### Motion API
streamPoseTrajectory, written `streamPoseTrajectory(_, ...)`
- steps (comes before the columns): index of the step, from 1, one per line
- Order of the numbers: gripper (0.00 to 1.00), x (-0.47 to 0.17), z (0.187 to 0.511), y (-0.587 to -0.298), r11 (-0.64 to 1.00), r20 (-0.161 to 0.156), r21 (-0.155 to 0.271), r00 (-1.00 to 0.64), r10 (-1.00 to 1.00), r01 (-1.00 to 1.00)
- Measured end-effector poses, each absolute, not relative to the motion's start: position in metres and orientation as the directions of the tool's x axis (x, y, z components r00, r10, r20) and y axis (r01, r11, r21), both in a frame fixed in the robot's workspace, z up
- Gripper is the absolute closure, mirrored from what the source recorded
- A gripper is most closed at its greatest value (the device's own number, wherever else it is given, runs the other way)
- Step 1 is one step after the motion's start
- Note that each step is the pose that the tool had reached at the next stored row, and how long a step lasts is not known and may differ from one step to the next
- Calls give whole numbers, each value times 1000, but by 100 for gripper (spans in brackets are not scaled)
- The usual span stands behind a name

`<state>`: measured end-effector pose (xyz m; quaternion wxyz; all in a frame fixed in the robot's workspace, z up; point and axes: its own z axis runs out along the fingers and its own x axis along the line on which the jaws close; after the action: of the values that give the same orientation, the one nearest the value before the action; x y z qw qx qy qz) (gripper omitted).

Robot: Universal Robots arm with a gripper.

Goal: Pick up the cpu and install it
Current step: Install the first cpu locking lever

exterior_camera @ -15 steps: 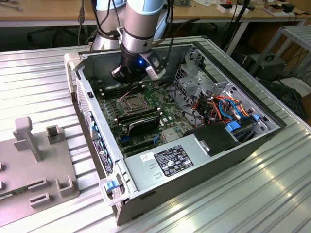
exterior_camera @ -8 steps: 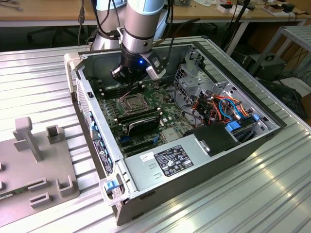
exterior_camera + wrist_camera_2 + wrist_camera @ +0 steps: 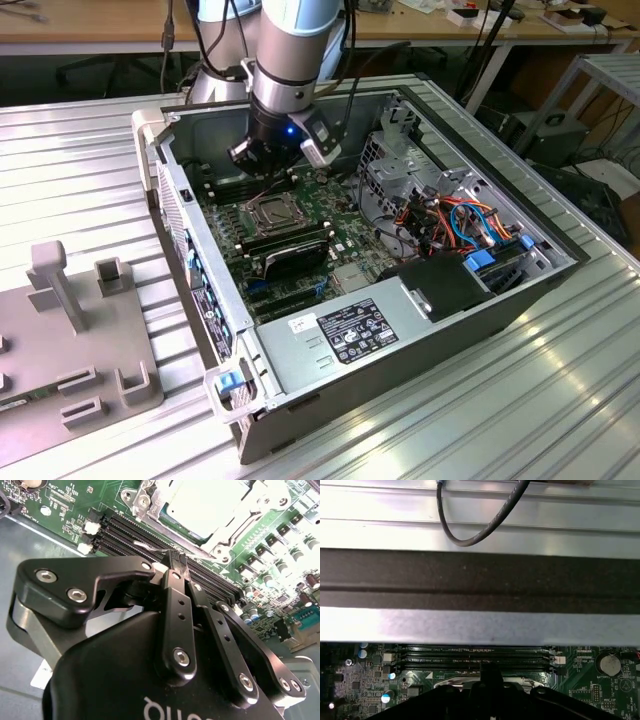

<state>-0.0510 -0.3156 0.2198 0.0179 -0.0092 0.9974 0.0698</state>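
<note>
On the exterior view's clock face, a grey fixture [image 3: 70, 340] lies at 8 o'clock on the ribbed table [image 3: 560, 400], just beside the open case [image 3: 200, 290]. Over the board, toward 11 o'clock, the arm holds the gripper [image 3: 262, 168] low above the components. In the second wrist view its fingers [image 3: 172, 587] are drawn together at the tips, and a thin wire lever [image 3: 149, 546] runs up to them; whether it is pinched between them or merely passes behind, I cannot tell. The cpu [image 3: 266, 212] sits just at 6 o'clock of the gripper, lying flat in the socket [image 3: 248, 222] with the metal frame around it; the second wrist view shows its dull grey top [image 3: 210, 505] beyond the fingertips, apart from them. By its look it should be light and stiff but delicate: the lid is smooth and likely slippery, the underside easily damaged, so the safe hold is on two opposite edges, kept level, with little squeeze. The memory sticks [image 3: 290, 250] lie at 5 o'clock of the cpu, close beside the socket. Farther toward 3 o'clock a bundle of orange and blue cables [image 3: 470, 225] crowds the drive bay, and the power supply [image 3: 360, 330] fills the case's 7 o'clock corner.
</note>
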Motion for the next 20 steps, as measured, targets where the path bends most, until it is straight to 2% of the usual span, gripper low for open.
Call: streamPoseTrajectory(20,89,-38,210,-315,990,-20,139,-1000,-16,-19)
